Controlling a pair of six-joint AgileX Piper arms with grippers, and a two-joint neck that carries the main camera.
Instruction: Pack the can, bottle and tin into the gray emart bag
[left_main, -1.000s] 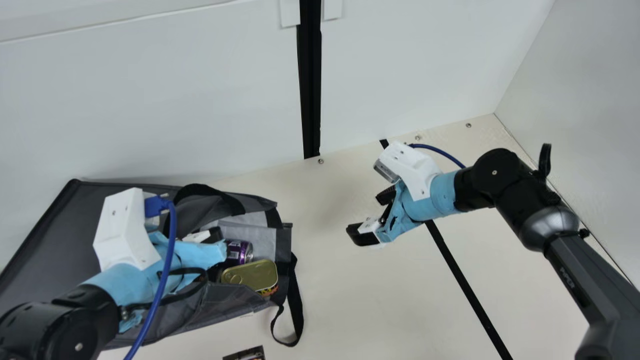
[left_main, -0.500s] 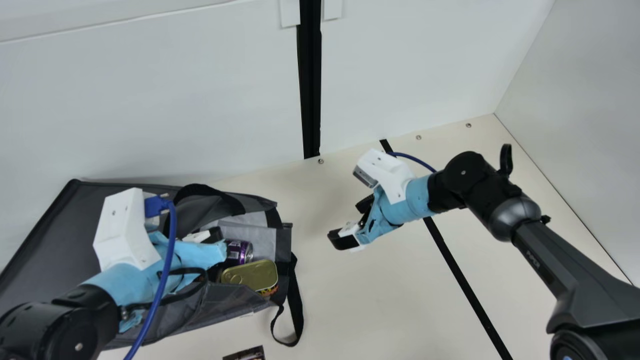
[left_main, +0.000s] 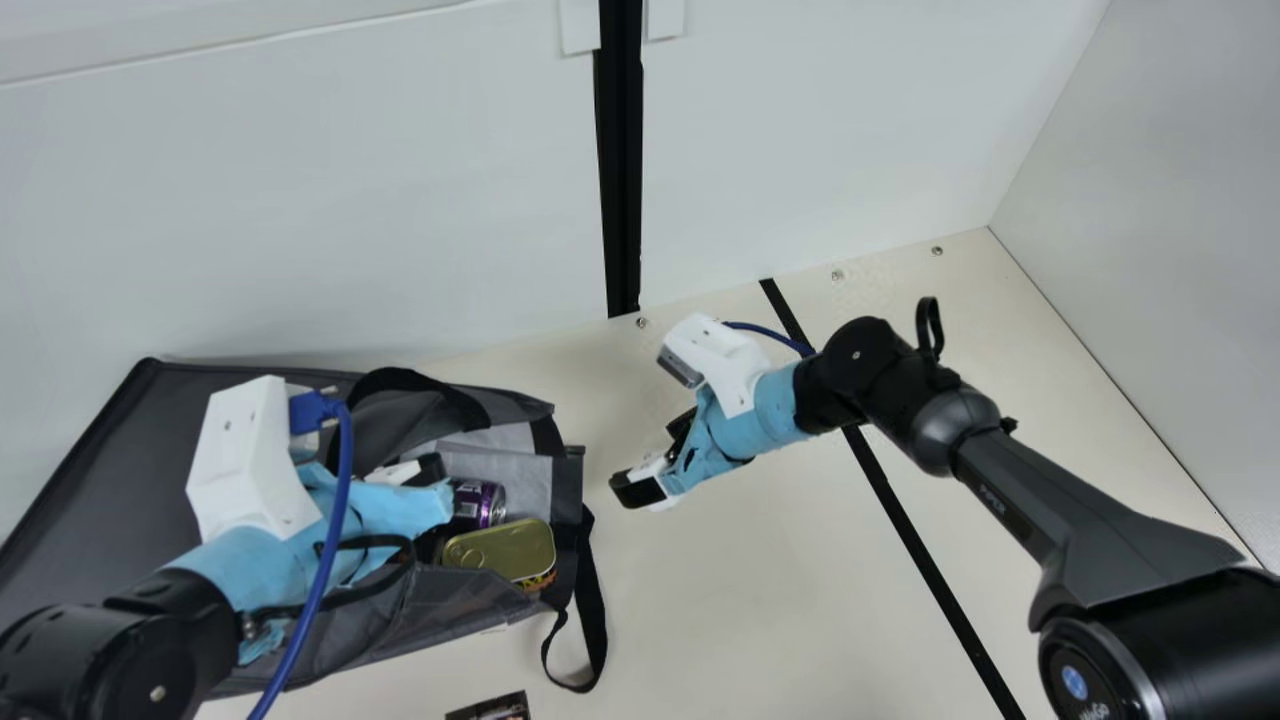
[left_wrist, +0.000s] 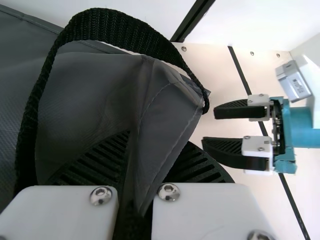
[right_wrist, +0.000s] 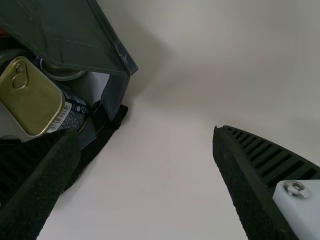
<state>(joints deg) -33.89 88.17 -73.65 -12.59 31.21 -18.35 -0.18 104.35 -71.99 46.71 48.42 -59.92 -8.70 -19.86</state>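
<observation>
Your left arm (left_main: 120, 640) reaches in from the main view's lower left, its gripper (left_main: 415, 490) clamped, fingers (left_wrist: 200, 167) drawn together. Your right arm (left_main: 1040, 510) comes from lower right, bent at the wrist joint; right gripper (left_main: 655, 455) wide open, angled toward the left one.

A pale back wall (left_main: 300, 200) bears a vertical black strip (left_main: 620, 180). A pale side wall (left_main: 1180, 250) adjoins at right. The cream table (left_main: 760, 600) carries a diagonal black line (left_main: 920, 550).

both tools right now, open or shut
Left tool: closed, holding a fold of the gray bag.
Right tool: open, holding nothing.
</observation>
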